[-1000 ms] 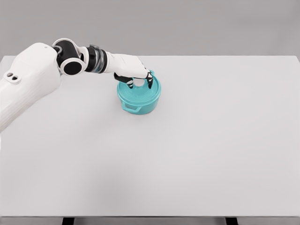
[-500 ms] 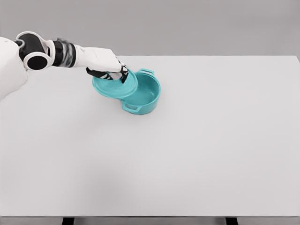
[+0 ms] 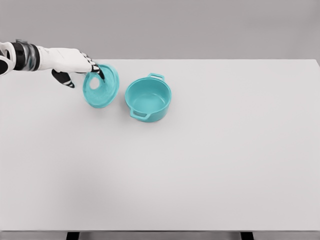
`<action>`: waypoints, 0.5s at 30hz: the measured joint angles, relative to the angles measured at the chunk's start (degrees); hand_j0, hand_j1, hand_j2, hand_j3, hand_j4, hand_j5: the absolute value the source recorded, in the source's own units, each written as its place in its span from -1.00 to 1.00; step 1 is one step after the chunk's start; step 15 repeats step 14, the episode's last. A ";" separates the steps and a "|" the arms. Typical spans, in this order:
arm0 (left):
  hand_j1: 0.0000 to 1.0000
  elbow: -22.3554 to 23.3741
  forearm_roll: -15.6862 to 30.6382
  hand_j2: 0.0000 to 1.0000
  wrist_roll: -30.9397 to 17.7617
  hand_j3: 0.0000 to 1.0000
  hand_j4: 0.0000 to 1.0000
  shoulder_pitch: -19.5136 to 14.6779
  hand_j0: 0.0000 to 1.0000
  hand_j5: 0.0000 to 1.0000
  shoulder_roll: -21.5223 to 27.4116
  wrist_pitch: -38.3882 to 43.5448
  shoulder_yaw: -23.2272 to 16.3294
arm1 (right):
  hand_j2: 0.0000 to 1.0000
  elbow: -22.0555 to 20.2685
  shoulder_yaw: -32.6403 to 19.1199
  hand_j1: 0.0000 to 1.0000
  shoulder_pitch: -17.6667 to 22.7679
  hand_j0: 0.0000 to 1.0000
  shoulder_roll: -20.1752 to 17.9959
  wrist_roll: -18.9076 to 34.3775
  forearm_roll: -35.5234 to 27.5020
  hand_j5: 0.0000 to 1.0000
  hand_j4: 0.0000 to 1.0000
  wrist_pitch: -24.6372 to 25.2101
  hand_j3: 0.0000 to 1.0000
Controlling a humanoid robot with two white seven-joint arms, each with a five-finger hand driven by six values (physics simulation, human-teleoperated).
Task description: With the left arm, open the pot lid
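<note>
The teal pot [image 3: 148, 99] stands uncovered on the white table [image 3: 210, 160], its inside bare and a handle at front and back. Its teal lid [image 3: 101, 86] is off to the left, tilted steeply on edge with one face toward the camera. My left hand [image 3: 80, 70] reaches in from the left edge, just left of the lid. Its fingers [image 3: 94, 68] are stretched out, with the tips at the lid's upper rim, while the thumb hangs apart lower left. The hand does not wrap around the lid.
Only the pot and the lid are on the table. The table's far edge runs just behind the hand and the pot.
The left hand lifted the lid off the pot and carried it left. The fingers, earlier curled on the lid's knob, now stand spread, and the lid has tipped onto its edge.
</note>
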 measured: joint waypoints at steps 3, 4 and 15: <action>1.00 0.12 0.02 1.00 0.00 1.00 1.00 0.00 1.00 1.00 0.03 0.00 -0.02 | 1.00 0.00 0.00 1.00 0.00 1.00 0.00 0.00 0.00 1.00 1.00 0.00 1.00; 1.00 0.16 0.02 1.00 0.00 1.00 1.00 0.00 1.00 1.00 0.06 0.01 -0.02 | 1.00 0.00 0.00 1.00 0.00 1.00 0.00 0.00 0.00 1.00 1.00 0.00 1.00; 1.00 5.55 7.55 1.00 -0.08 1.00 1.00 3.78 1.00 1.00 4.22 0.01 2.33 | 1.00 0.00 0.00 1.00 0.00 1.00 0.00 0.04 0.00 1.00 1.00 0.00 1.00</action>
